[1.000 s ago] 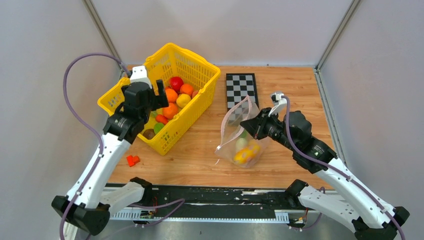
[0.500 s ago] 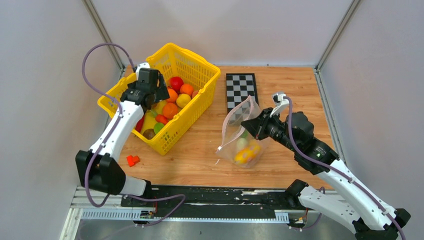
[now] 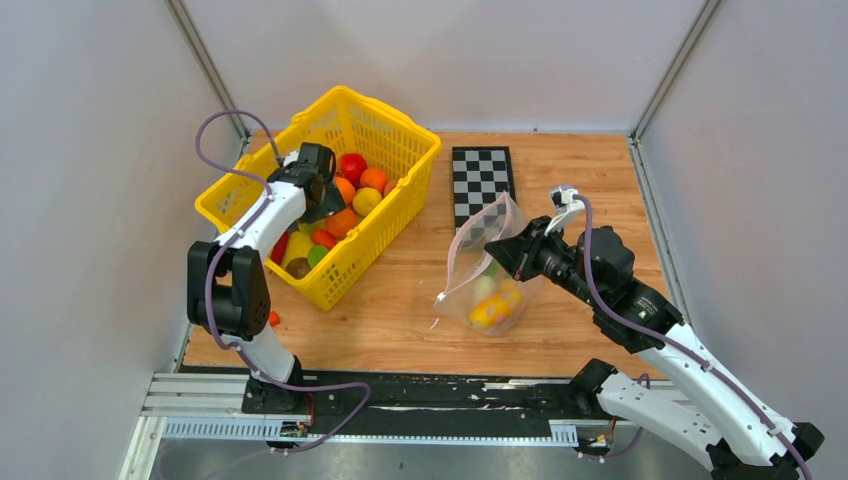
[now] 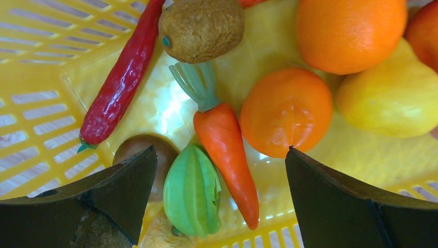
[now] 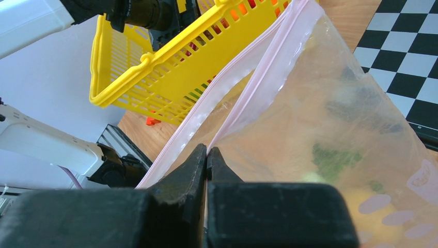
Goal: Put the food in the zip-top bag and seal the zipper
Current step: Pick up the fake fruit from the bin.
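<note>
The clear zip-top bag [image 3: 478,262] stands on the table with its mouth open, and yellow and pale food [image 3: 492,304] lies in its bottom. My right gripper [image 3: 499,250] [image 5: 207,150] is shut on one side of the mouth edge, by the pink zipper [image 5: 270,72], holding it up. Over the basket's food [image 3: 345,218] my left gripper [image 3: 322,196] [image 4: 221,150] hangs open. A carrot [image 4: 230,155] and a green piece [image 4: 192,191] lie between its fingers, an orange round piece [image 4: 286,111] by the right finger. Nothing is gripped.
The yellow basket [image 3: 400,150] at the back left also holds a red chili [image 4: 121,88], a brown kiwi [image 4: 201,28] and a yellow pear [image 4: 392,98]. A checkerboard [image 3: 482,178] lies behind the bag. A small red piece [image 3: 272,318] sits by the left arm.
My left arm has stretched forward and lowered its open gripper into the basket. The right gripper and the bag have stayed in place.
</note>
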